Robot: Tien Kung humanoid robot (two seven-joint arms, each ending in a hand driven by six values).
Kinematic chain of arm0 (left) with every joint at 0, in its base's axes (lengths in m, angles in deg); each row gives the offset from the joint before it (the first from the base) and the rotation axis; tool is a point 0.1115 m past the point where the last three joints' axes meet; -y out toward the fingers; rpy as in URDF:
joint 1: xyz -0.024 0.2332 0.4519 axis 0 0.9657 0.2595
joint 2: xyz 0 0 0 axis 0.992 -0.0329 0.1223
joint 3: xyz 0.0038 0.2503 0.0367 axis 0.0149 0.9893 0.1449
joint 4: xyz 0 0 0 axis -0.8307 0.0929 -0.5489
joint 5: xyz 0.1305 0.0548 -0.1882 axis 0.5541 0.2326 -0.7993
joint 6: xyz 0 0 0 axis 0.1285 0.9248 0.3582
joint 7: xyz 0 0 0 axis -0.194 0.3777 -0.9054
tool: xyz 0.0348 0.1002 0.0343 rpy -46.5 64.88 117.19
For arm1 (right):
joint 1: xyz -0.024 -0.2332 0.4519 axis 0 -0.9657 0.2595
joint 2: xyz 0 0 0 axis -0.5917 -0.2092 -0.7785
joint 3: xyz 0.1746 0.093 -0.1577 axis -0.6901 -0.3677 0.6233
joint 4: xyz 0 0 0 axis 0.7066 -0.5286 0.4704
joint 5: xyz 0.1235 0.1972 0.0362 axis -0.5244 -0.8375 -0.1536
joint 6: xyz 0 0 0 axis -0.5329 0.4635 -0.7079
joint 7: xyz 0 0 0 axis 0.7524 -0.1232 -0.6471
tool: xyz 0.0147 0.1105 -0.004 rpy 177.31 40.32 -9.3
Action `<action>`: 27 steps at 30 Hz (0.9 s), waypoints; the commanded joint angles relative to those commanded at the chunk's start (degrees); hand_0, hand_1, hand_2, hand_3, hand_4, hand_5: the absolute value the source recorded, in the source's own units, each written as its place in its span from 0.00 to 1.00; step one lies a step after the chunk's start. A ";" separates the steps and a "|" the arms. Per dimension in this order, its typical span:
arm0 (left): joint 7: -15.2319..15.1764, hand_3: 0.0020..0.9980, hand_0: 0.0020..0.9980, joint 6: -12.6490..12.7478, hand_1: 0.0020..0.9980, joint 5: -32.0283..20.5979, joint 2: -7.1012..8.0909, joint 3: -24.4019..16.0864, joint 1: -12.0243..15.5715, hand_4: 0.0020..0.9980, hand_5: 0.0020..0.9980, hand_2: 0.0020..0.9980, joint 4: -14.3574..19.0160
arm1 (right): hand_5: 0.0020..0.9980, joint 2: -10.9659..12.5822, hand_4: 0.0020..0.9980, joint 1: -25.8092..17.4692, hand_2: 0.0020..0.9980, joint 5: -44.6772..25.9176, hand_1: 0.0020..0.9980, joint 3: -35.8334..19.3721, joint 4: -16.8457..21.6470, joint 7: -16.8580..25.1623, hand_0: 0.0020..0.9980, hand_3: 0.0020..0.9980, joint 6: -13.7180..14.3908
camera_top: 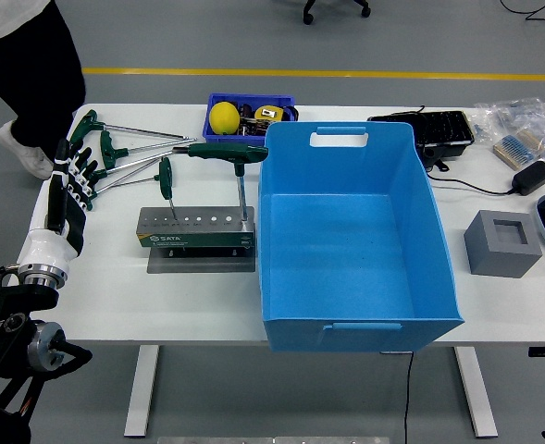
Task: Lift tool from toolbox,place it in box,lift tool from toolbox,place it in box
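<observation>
Green-handled T-wrench point(238, 166) stands in the holder point(196, 228) mid-table; my left hand point(71, 190) hovers open at the left edge, well apart from it.

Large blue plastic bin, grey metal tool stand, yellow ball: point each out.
Large blue plastic bin point(346, 254): head view, bare floor inside.
Grey metal tool stand point(196, 239): head view, labelled front face.
Yellow ball point(224, 117): head view, its top.

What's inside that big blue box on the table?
Nothing visible: the big blue box shows only its bare blue floor. Its near wall hides a strip of floor just behind it. Two green-handled T wrenches still stand in the grey holder beside it.
</observation>
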 joint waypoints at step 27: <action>-0.26 1.00 1.00 0.07 1.00 0.04 -0.14 -0.30 -0.09 1.00 1.00 1.00 -0.03 | 0.85 0.03 1.00 0.18 0.80 0.27 0.80 -0.23 0.00 0.03 0.91 0.83 -0.07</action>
